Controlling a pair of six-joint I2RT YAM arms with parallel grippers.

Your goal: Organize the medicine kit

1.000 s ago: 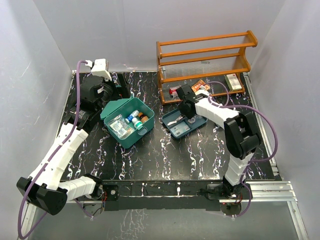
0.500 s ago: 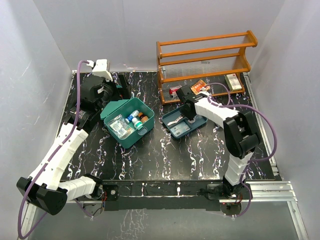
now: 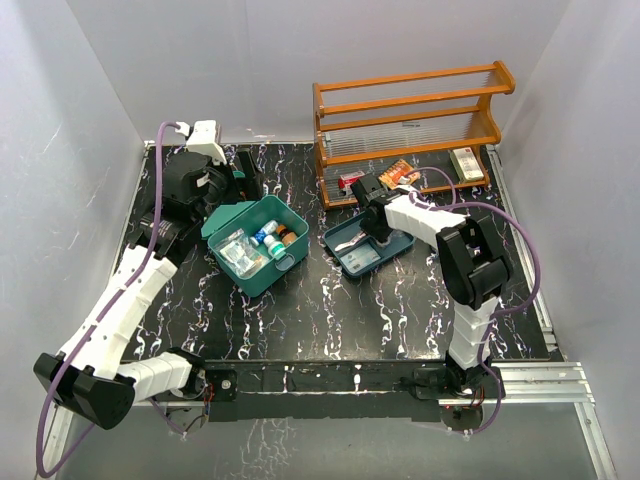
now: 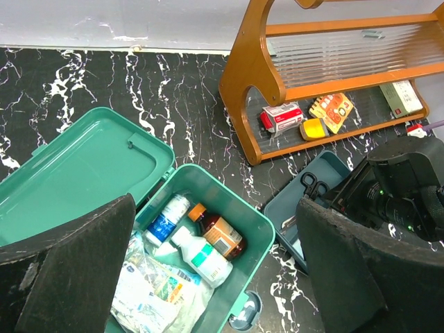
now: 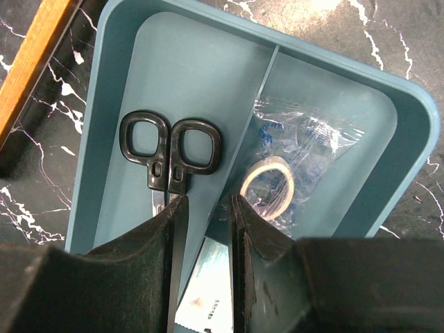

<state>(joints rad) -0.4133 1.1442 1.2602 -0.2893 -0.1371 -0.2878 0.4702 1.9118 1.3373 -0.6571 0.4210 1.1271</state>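
Black marble-patterned surface (image 3: 330, 310) with white veins carries everything, ringed by plain pale walls. Left of centre on it stands the teal-green rectangular plastic medicine kit (image 3: 262, 284), its hinged lid thrown open and lying back toward the left rear. Inside are a white bottle with a blue label (image 4: 166, 218), a brown bottle with an orange cap (image 4: 215, 232), a white bottle with a green label (image 4: 201, 253) and clear bagged packets (image 4: 156, 295). The left tool (image 4: 215, 208) hangs above the kit with its fingers spread wide, holding nothing. Near the kit's right side lies a darker blue shallow divided tray (image 5: 104, 111), with an orange wooden rack (image 4: 244, 83) behind it. The right tool (image 5: 208, 205) is low over this tray, its fingers close together with a narrow gap, just beside black-handled scissors (image 5: 170, 156) in one compartment; a clear plastic bag (image 5: 312, 135) lies in the other. Whether those fingers clamp anything cannot be told.
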